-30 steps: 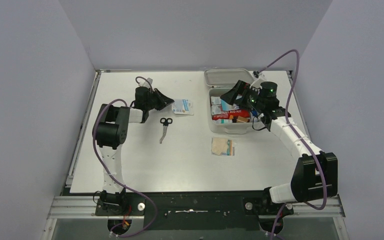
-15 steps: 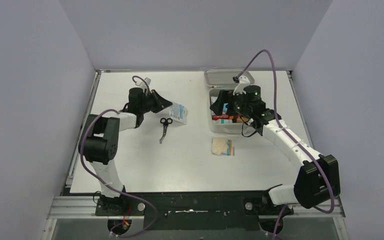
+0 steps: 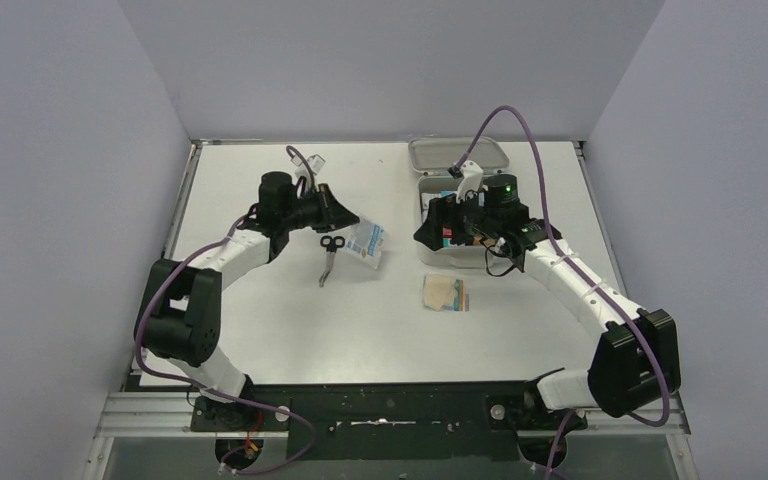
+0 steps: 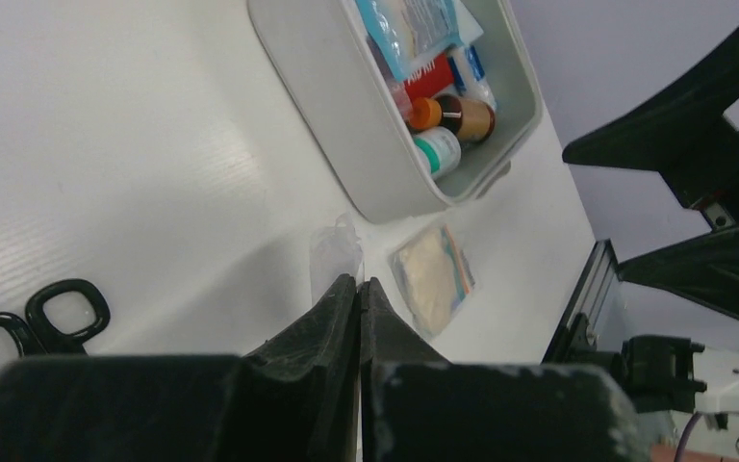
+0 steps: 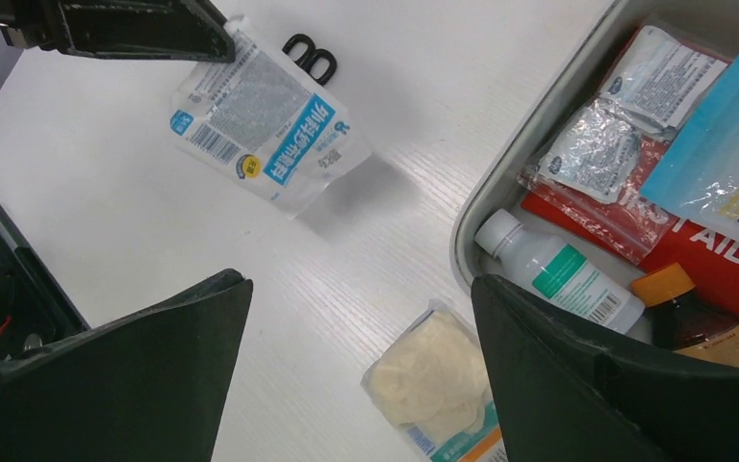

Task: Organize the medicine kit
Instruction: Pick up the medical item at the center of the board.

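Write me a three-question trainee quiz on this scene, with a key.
1. True or false: the left gripper is shut on the blue-and-white packet.
2. Fill in: the medicine kit's lid stands ___.
3. The scissors lie: A) inside the medicine kit; B) on the table; C) under the lid.
Key: 1 true; 2 open; 3 B.
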`<state>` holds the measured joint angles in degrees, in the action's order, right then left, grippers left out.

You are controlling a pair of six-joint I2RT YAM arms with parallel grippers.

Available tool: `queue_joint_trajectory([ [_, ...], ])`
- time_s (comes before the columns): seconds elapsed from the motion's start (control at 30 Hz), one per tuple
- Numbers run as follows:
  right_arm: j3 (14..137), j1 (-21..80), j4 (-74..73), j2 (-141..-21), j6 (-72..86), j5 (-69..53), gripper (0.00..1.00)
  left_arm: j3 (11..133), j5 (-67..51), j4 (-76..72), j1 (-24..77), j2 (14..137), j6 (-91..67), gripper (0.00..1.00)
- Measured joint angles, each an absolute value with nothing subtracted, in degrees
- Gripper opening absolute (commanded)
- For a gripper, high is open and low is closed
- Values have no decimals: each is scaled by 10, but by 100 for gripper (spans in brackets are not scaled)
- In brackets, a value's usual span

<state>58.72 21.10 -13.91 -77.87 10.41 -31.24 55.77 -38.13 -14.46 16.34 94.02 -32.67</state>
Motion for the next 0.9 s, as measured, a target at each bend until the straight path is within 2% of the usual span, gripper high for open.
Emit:
queue_joint_trajectory([
  [0.3, 550, 214, -92, -721, 125, -392, 79, 575, -439, 11, 190, 871, -198, 0],
  [0.37, 538, 215, -73, -719, 138, -418, 72, 572, -454, 16, 190, 849, -177, 0],
  [0.47, 533, 220, -55, -723, 148, -452, 56, 564, -483, 21, 191, 828, -155, 0],
  [0.5, 533, 222, -47, -726, 149, -466, 53, 562, -493, 24, 192, 825, -148, 0],
  [0.57, 533, 230, -32, -733, 149, -494, 53, 559, -514, 33, 195, 825, -138, 0],
  [0.73, 534, 266, -35, -756, 116, -532, 68, 549, -555, 50, 210, 825, -126, 0],
  [0.9, 542, 281, -58, -769, 76, -541, 70, 549, -578, 53, 237, 825, -123, 0],
])
